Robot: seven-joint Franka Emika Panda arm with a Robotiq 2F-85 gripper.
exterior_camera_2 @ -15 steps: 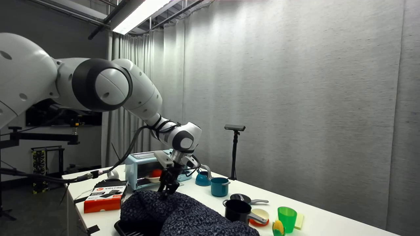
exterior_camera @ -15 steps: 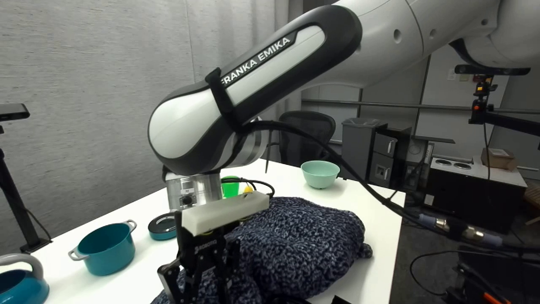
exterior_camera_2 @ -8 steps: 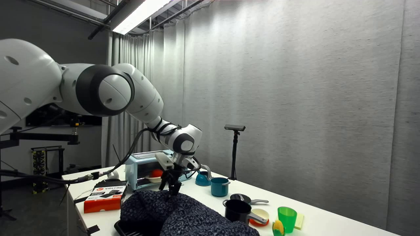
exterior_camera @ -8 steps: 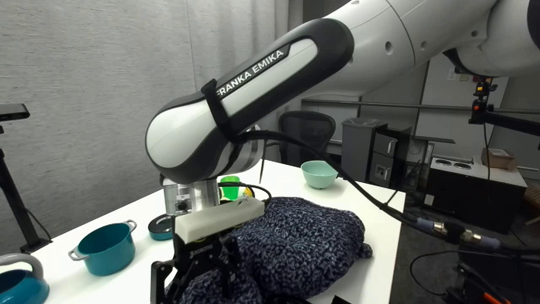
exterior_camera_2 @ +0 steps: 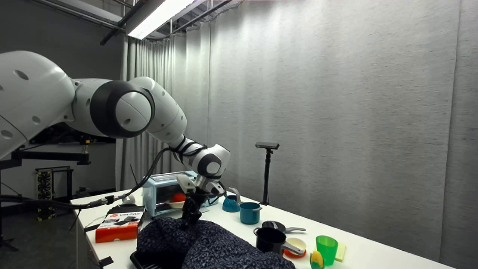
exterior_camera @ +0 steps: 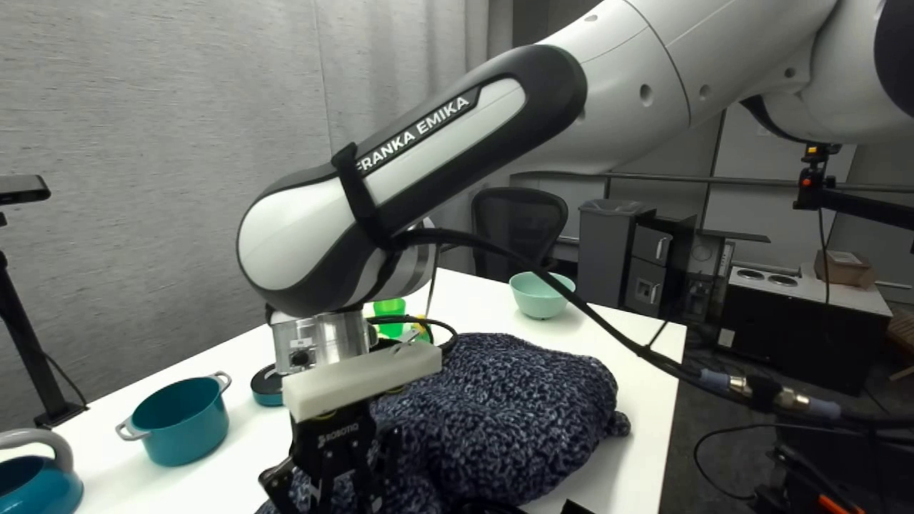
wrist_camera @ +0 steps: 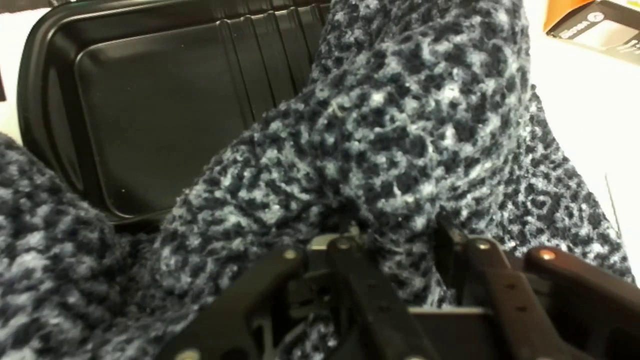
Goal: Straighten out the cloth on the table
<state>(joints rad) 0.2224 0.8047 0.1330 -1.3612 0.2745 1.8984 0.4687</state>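
Note:
The cloth [exterior_camera: 521, 407] is dark navy with white specks and lies rumpled in a heap on the white table [exterior_camera: 628, 332]. It also shows in an exterior view [exterior_camera_2: 224, 243] and fills much of the wrist view [wrist_camera: 400, 110]. My gripper [wrist_camera: 396, 220] points down into the cloth. Its fingers [wrist_camera: 447, 240] stand partly apart with a bunched fold of cloth between them. In an exterior view the gripper [exterior_camera_2: 189, 220] meets the top of the heap near its far end. The fingertips are partly sunk in the cloth or hidden by it.
A black tray [wrist_camera: 160, 115] lies partly under the cloth. A Velcro box [exterior_camera_2: 119, 226] and a toaster oven [exterior_camera_2: 150, 198] stand beside it. A teal pot [exterior_camera: 182, 421], a black pot [exterior_camera_2: 267, 241], a green cup [exterior_camera_2: 326, 248] and a mint bowl [exterior_camera: 540, 296] stand around.
The arm has lowered slightly. The fingers stood wider apart half a second ago and are now closer together around the cloth. The cloth heap looks nearly the same.

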